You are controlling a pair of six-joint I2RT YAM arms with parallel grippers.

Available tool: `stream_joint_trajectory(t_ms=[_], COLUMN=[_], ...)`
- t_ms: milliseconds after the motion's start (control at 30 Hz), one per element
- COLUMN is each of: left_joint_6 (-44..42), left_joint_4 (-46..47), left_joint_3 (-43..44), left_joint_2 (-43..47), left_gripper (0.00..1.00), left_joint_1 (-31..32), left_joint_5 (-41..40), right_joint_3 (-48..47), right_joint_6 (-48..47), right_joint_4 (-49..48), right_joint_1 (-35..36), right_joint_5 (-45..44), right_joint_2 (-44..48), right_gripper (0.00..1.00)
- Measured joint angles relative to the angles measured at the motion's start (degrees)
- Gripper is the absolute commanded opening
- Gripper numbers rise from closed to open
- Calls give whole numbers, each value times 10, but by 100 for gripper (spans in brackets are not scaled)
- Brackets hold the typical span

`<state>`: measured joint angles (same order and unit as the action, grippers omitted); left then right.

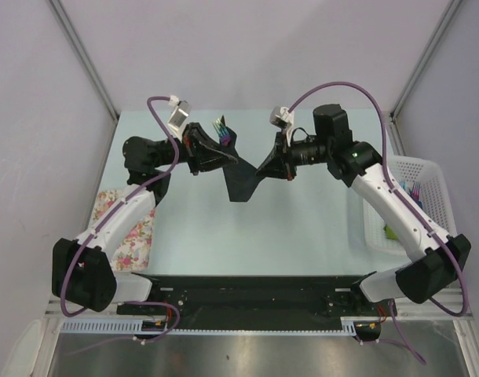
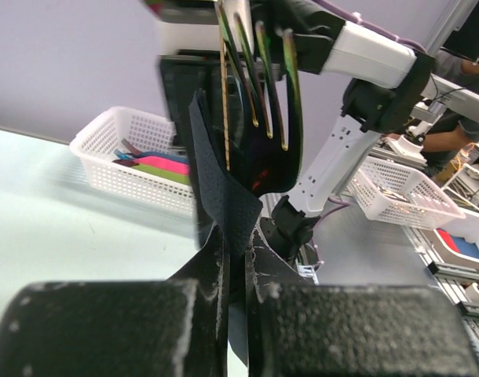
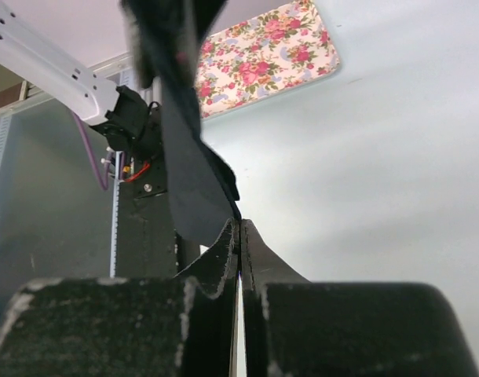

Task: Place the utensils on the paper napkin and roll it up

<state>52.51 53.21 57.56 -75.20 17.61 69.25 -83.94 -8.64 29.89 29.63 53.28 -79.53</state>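
Paper napkin (image 1: 243,177), black and thin, hangs in the air above the far middle of the table (image 1: 302,228), stretched as a crumpled, twisted band between the two arms, with a loose flap sagging below. The utensils (image 2: 224,94) sit at its left end, slim glossy fork tines poking up out of the folds; how many pieces there are cannot be told. The left end effector (image 1: 217,153) is pressed shut on the napkin around their handles, and the right end effector (image 3: 239,243) is pinched tight on the opposite edge of the sheet. This looks like the rolling step, with the utensils already gathered in but the wrap loose and untidy. The next move probably calls for laying the sheet back flat, or winding the free end round the handles, without tearing the soft, finely embossed paper. Beyond lie the smooth pale-green table, a flowered cloth (image 1: 129,228) at the left and a white lattice basket (image 1: 428,181) at the right.
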Motion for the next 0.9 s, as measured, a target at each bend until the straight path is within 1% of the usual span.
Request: stream_joint_trajectory(t_ms=[167,367,533,767,800,900], left_joint_6=[1,15,30,45,45,44], left_joint_4=[-7,-7,-6,0,2,6], left_joint_3=[6,20,38,40,40,40], left_joint_2=[0,0,0,-2,-2,-2], left_gripper=[0,0,0,0,0,0], left_joint_1=[13,22,34,34,34,33], left_joint_5=[-1,-4,-2,0,-1,-8], right_joint_3=[-26,-35,-14,34,39,45], right_joint_6=[-30,-48,-33,44,56,78], right_joint_4=[-4,-30,-117,-254,-268,-291], right_joint_1=[-7,9,42,58,58,57], right_joint_5=[26,42,48,51,51,48], right_joint_2=[-38,-50,-50,-49,-49,-49], right_gripper=[0,0,0,0,1,14])
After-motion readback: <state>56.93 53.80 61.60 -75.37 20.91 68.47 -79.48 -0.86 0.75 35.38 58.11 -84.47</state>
